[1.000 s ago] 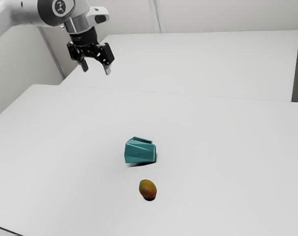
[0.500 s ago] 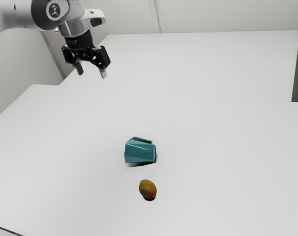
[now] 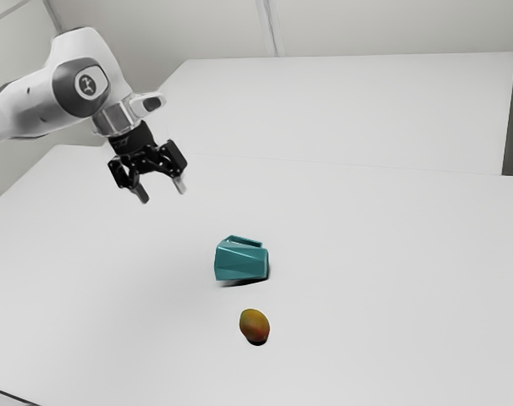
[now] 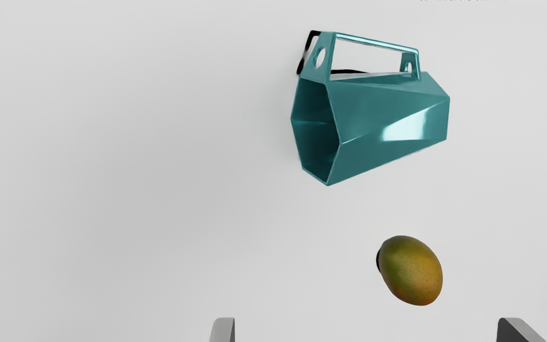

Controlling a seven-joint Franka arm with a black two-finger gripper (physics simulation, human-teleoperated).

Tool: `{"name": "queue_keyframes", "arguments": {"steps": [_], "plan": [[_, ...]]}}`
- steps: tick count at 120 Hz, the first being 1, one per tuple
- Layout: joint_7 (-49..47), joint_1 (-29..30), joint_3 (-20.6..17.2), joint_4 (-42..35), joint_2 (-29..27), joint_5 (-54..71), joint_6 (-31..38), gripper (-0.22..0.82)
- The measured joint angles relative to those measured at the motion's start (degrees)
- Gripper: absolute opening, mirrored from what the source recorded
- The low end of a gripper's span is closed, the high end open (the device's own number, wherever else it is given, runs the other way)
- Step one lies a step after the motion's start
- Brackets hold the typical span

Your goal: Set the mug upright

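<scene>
Teal mug (image 3: 241,263) lies on its side, righting left to do; gripper (image 3: 162,194) wide open, empty, up at the exterior view's left.

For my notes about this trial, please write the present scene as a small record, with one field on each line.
task object: teal mug
mug pose: lying on its side, not upright
mug opening: faces sideways, dark interior visible
mug handle: at the side of the body, angular, with a long open gap
other object: mango, green to orange, apart from the mug
support: white table
gripper: black gripper, above the table, away from both objects
jaws: open, nothing between them
task state: mug not yet set upright
</scene>
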Motion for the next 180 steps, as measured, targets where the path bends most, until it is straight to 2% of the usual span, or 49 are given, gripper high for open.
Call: {"name": "queue_keyframes", "arguments": {"steps": [24,62,84,117,159,180], "plan": [[5.78,2.29,0.00,-6.03,1.11,-10.67,7.20,0.60],[19.21,5.16,0.00,-12.05,9.83,-26.66,15.59,0.60],[27.85,5.94,-0.09,-12.60,13.96,-33.56,17.29,0.60],[37.65,5.93,-0.51,-12.79,16.10,-39.01,12.83,0.60],[45.58,5.56,-0.69,-12.94,18.81,-42.83,7.78,0.60],[49.92,5.99,-0.63,-13.01,19.43,-44.72,5.67,0.45]]}}
